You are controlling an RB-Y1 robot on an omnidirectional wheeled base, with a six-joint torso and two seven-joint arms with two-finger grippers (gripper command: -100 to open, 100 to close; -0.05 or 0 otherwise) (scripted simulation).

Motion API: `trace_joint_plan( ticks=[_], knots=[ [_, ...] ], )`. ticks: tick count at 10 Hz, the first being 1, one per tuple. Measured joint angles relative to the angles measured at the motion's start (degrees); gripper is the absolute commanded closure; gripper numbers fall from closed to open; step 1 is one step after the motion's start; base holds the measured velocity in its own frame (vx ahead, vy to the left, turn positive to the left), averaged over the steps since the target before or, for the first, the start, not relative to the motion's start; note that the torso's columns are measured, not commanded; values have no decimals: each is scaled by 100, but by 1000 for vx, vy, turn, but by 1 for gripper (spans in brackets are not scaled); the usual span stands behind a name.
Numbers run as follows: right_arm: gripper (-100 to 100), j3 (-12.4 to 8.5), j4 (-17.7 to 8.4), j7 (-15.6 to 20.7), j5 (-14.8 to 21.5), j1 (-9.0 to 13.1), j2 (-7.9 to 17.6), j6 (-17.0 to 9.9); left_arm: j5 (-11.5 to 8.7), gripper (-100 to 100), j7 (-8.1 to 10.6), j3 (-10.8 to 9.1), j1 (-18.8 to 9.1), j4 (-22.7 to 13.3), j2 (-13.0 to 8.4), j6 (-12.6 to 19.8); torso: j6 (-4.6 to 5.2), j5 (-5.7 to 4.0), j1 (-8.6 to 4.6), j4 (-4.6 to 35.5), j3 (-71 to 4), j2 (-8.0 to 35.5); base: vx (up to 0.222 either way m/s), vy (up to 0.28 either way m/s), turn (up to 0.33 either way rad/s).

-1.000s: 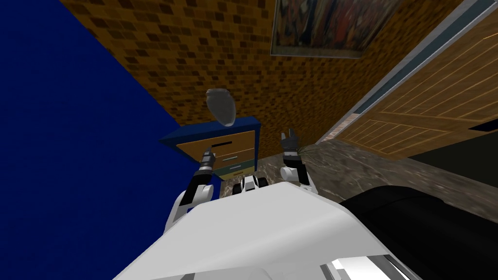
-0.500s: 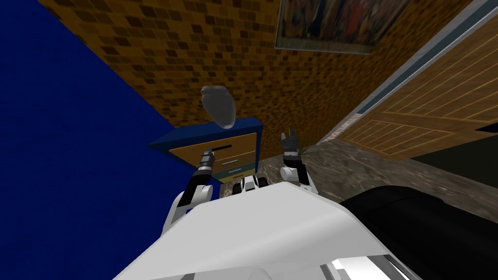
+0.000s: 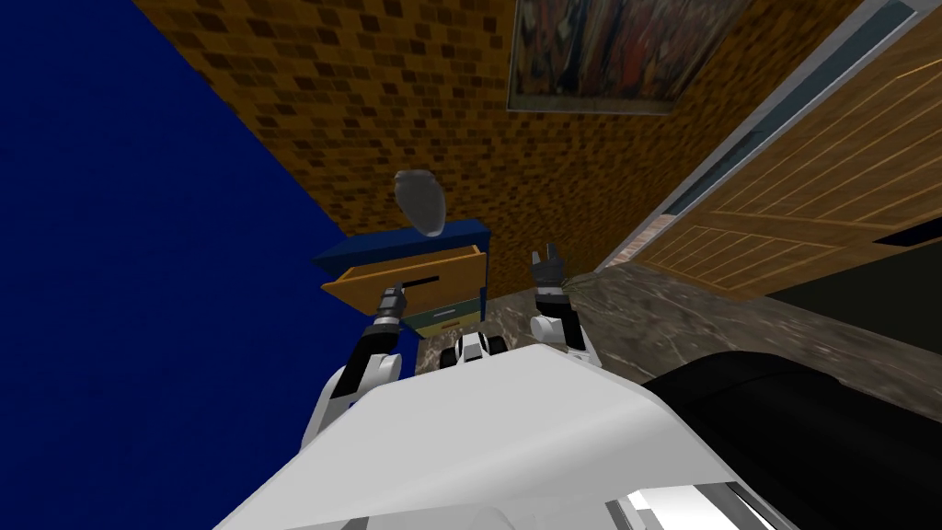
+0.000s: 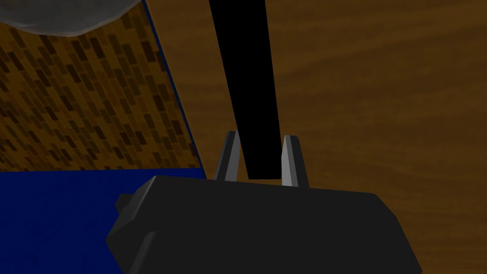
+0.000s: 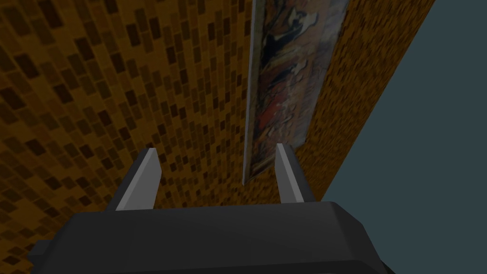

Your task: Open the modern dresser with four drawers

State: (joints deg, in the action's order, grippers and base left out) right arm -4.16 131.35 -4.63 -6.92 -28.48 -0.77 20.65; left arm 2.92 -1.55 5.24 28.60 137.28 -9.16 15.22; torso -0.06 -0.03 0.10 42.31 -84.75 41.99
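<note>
Head view: left gripper (image 3: 394, 296) clamped on the black handle (image 4: 247, 95) of the top drawer (image 3: 446, 270), which sticks out of the blue dresser (image 3: 386, 247) against the tiled wall (image 3: 368, 92), grey vase (image 3: 420, 202) on top; right gripper (image 3: 548, 262) raised beside it, fingers wide apart, holding nothing

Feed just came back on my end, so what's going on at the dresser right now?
The left gripper has its fingers shut on the black handle of the dresser's top drawer. That drawer stands pulled partway out, its front ahead of the lower drawers. A grey vase stands on the dresser's blue top. The right gripper is held up beside the dresser with its fingers open, holding nothing.
</note>
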Motion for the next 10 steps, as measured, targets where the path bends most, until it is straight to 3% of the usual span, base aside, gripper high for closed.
trace_joint_plan(
  ticks=[2,3,10],
  knots=[
    [0,0,0,0,0,1,0,0,-6,100,1,25,49,64,-20,-10,3,6,-8,-8,22,34,-188,-17,27],
    [0,0,0,0,0,1,0,0,-10,-100,3,35,82,86,-35,-23,5,7,-9,-10,25,35,-78,-13,14],
    [0,-1,1,0,0,-2,0,0,-104,-100,121,-80,-68,934,-223,980,3,-3,-14,12,31,53,28,-1,5]
  ],
)
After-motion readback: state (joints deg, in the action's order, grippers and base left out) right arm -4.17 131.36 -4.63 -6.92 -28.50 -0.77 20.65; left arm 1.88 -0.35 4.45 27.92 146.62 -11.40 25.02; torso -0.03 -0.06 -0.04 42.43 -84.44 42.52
